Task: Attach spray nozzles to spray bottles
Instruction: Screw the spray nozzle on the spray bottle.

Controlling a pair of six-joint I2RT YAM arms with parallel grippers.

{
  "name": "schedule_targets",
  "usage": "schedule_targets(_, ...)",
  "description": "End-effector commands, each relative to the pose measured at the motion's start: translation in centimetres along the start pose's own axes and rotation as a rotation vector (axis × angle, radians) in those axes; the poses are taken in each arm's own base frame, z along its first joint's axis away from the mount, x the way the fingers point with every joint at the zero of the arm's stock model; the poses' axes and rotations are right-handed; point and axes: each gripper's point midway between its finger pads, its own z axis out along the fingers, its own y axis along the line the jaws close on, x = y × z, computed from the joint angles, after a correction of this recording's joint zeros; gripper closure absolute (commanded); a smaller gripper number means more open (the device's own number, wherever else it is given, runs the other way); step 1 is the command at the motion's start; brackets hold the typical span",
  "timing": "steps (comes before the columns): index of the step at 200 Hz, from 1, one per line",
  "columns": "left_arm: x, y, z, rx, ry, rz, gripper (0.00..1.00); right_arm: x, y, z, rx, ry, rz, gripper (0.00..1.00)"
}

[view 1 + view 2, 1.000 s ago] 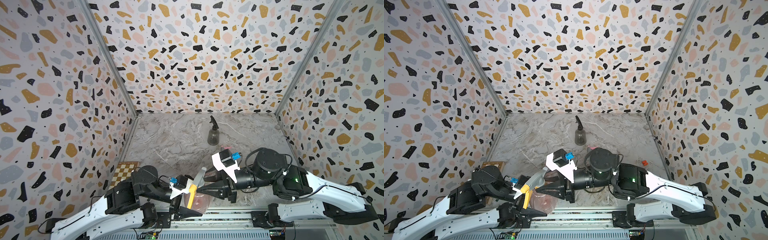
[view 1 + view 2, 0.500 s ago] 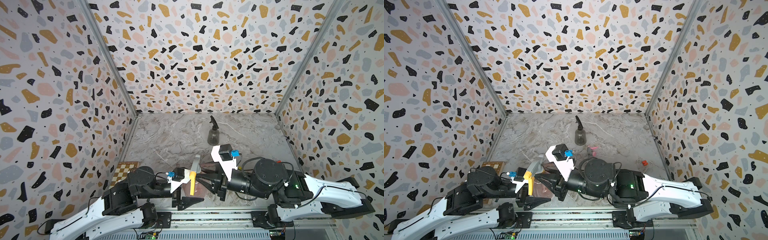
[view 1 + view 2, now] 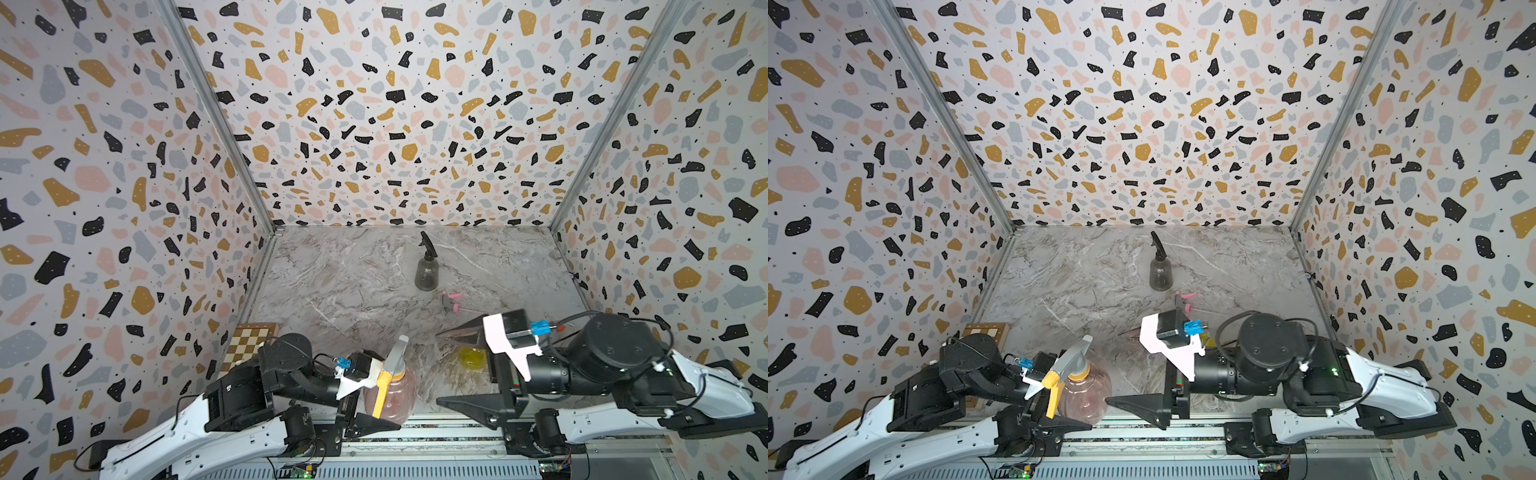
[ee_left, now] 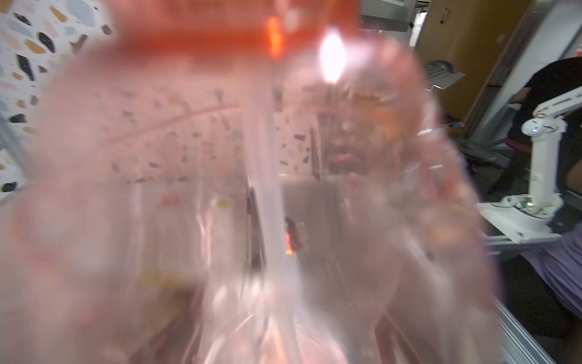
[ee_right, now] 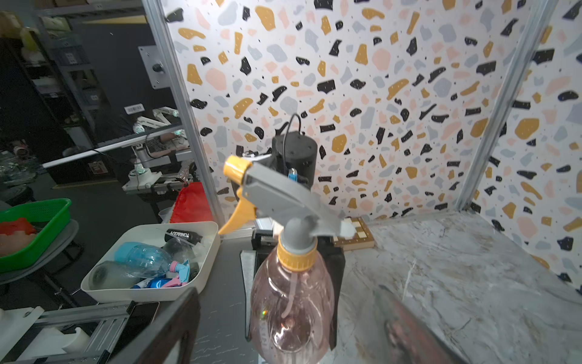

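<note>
The pink spray bottle (image 3: 390, 397) (image 3: 1084, 392) (image 5: 291, 302) is held upright in the air near the front edge. The grey-and-yellow spray nozzle (image 3: 392, 359) (image 3: 1069, 359) (image 5: 283, 195) sits on its neck. My left gripper (image 3: 376, 409) (image 3: 1075, 401) is shut on its body, and the bottle (image 4: 220, 189) fills the left wrist view. My right gripper (image 3: 440, 368) (image 3: 1117, 365) (image 5: 286, 288) stands open to the right of it, touching nothing. The dark grey bottle (image 3: 427, 272) (image 3: 1160, 272) stands mid-table wearing a black nozzle. A grey-and-pink nozzle (image 3: 453, 301) (image 3: 1185, 301) lies loose. The yellow bottle (image 3: 471, 357) is partly hidden behind the right gripper.
A small checkerboard (image 3: 249, 340) (image 3: 986, 332) (image 5: 356, 234) lies at the front left corner. Patterned walls close three sides. An aluminium rail (image 3: 415, 432) runs along the front edge. Off the table, a white bin (image 5: 201, 271) holds spare bottles.
My right gripper has opened wide and drawn back to the right, away from the nozzle. The left gripper still holds the pink bottle.
</note>
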Motion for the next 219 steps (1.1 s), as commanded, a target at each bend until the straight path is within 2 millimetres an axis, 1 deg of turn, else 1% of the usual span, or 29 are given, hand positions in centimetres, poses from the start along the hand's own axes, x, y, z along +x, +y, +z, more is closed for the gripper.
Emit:
schedule_targets(1,-1.4,-1.9,-0.2,0.113,-0.027,0.016,1.00,-0.8,1.1,0.9,-0.067,0.025,-0.102,0.12)
schedule_targets(29,-1.5,-2.2,-0.1,0.137,-0.020,0.011,1.00,-1.0,1.6,2.7,-0.119,0.067,-0.156,0.12)
schedule_targets(52,-1.5,-2.5,0.0,0.160,-0.020,0.012,1.00,-0.6,1.9,3.8,-0.171,0.102,-0.178,0.12)
schedule_targets(75,-1.6,-2.9,-0.1,0.181,-0.022,0.012,1.00,-0.4,2.3,4.2,-0.218,0.110,-0.181,0.13)
schedule_targets(95,-1.5,-2.8,0.0,0.179,-0.024,0.011,1.00,-0.4,2.5,4.5,-0.232,0.111,-0.178,0.18)
schedule_targets(102,-1.5,-2.7,0.0,0.174,-0.024,0.012,1.00,-0.2,2.5,4.6,-0.237,0.116,-0.176,0.21)
schedule_targets(124,-1.5,-1.9,0.1,0.129,-0.024,0.014,1.00,-0.2,2.4,4.9,-0.236,0.117,-0.161,0.38)
schedule_targets(157,-1.6,-0.5,0.0,0.034,-0.039,0.016,1.00,0.0,2.0,5.1,-0.227,0.119,-0.127,0.59)
schedule_targets(176,-1.8,0.3,0.1,-0.010,-0.047,0.014,1.00,0.5,1.8,5.6,-0.223,0.132,-0.108,0.69)
schedule_targets(208,-2.0,1.3,0.1,-0.067,-0.054,0.005,1.00,0.9,1.7,6.0,-0.219,0.132,-0.087,0.82)
schedule_targets(219,-2.1,1.4,0.0,-0.073,-0.056,0.004,1.00,1.0,1.6,6.2,-0.214,0.133,-0.082,0.90)
